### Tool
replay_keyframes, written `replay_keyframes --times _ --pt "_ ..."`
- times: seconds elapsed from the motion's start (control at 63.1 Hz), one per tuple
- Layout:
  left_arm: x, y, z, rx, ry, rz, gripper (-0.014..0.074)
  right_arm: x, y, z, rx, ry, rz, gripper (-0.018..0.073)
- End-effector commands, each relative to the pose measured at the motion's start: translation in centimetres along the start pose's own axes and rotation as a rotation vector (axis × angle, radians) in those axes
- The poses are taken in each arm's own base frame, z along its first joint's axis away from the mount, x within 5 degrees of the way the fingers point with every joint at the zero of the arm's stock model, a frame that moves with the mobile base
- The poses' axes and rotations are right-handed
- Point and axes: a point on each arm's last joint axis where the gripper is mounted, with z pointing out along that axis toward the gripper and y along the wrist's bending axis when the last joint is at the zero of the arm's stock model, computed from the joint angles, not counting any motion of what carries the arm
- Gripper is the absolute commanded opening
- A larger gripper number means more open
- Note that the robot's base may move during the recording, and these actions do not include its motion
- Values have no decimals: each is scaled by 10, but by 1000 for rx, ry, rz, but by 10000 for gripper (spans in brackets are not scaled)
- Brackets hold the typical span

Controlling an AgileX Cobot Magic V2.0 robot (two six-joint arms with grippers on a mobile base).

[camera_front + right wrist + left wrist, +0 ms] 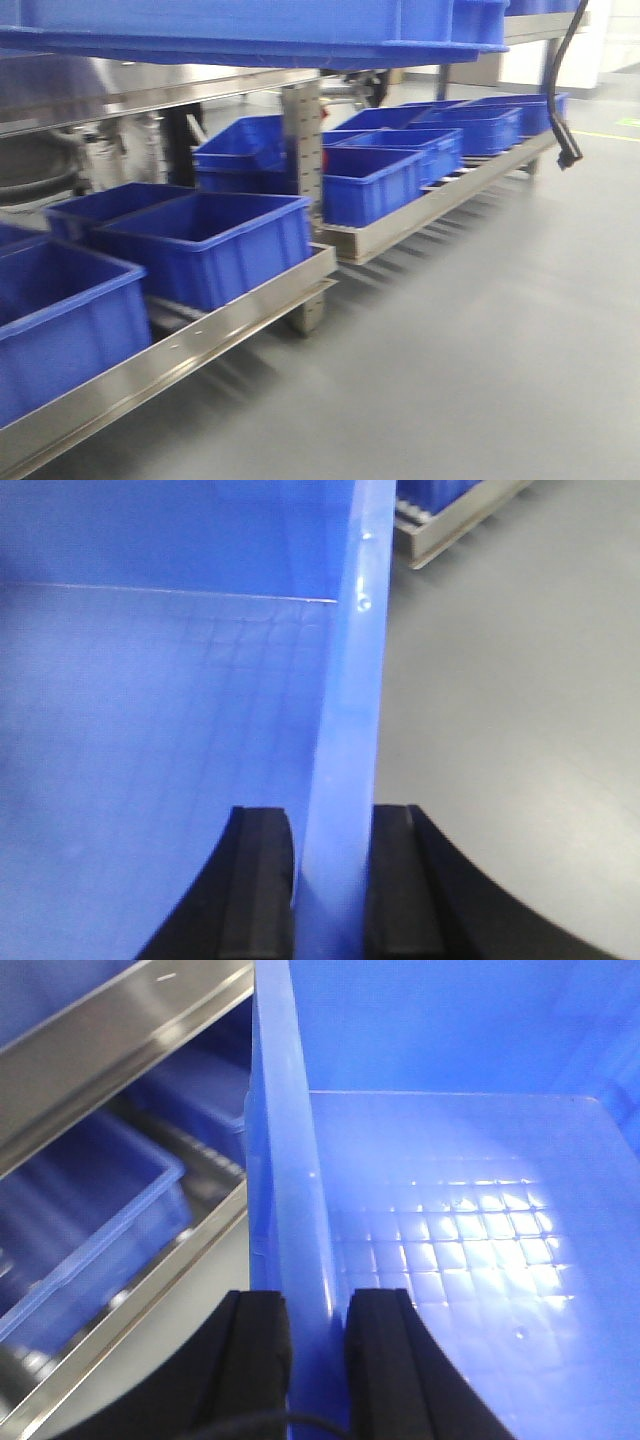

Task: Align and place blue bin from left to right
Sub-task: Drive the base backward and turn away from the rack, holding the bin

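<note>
- Two sets of fingers are clamping the one blue bin (250, 25): the left fingers (262, 1350) are pinching its left wall and the right fingers (262, 880) its right wall, holding it raised beside the rack.
- Only a thin-wall pinch on each side is carrying it, so uneven arm motion could be twisting it loose.
- Roughly ten smaller crates (210, 240) are sitting on the lower shelf (250, 300); blur is preventing an exact count, and a skewed descent risks clipping them.
- One cable (565, 90) is hanging at the right and may be a snag risk.

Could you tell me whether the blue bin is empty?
Empty where visible: the blue bin shows only bare gridded floor in both wrist views.
</note>
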Motion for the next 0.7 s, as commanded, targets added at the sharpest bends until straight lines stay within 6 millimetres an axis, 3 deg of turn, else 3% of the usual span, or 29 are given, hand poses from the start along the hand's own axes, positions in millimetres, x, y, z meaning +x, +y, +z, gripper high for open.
replay_keyframes --times 0.0,0.681 --pt "-12 1 -19 17 -121 3 -9 -14 0 -20 -12 -133 -33 -70" --pt "-12 1 -19 17 -121 3 -9 -14 0 -20 -12 -133 -33 -70"
